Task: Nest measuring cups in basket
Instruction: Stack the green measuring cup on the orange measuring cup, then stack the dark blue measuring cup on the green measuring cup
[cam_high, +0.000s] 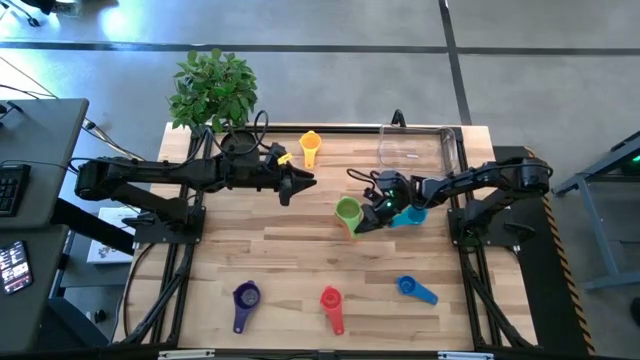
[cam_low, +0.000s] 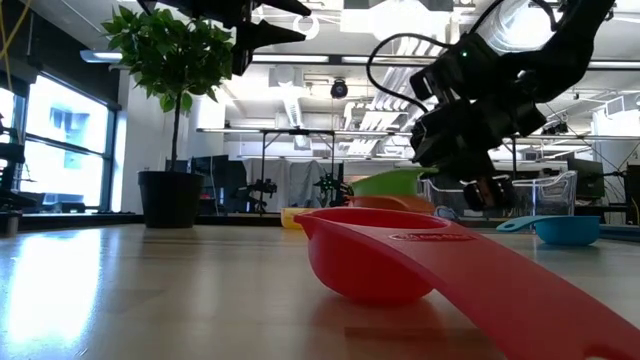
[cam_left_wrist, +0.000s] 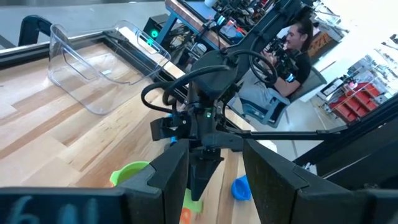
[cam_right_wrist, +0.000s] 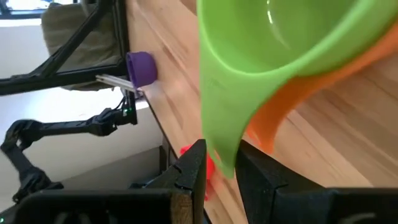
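Observation:
My right gripper (cam_high: 368, 215) (cam_right_wrist: 221, 177) is shut on a green measuring cup (cam_high: 347, 210) (cam_low: 392, 182) that sits nested in an orange one (cam_low: 395, 203) (cam_right_wrist: 292, 93), near the table's middle. A light blue cup (cam_high: 410, 216) lies just right of them. The yellow cup (cam_high: 310, 147) lies at the far side, left of the clear basket (cam_high: 420, 150) (cam_left_wrist: 93, 68). The purple (cam_high: 245, 297), red (cam_high: 332, 305) and blue (cam_high: 413, 289) cups lie along the near edge. My left gripper (cam_high: 305, 183) (cam_left_wrist: 217, 180) hovers open in the air left of the green cup, holding nothing. My right gripper pinches the green cup's flat handle (cam_right_wrist: 225, 155) between its two fingers, with the orange cup's handle (cam_right_wrist: 266, 134) lying against it. The fingers come slanting down from the table's right. The nested pair is tilted. Whether its bottom touches the table I cannot tell.
A potted plant (cam_high: 213, 90) (cam_low: 175, 120) stands at the far left corner. The right arm (cam_left_wrist: 205, 124) shows in the left wrist view. A seated person (cam_left_wrist: 292, 50) shows beyond the table's right side. Bare wood lies between the middle and the near row of cups.

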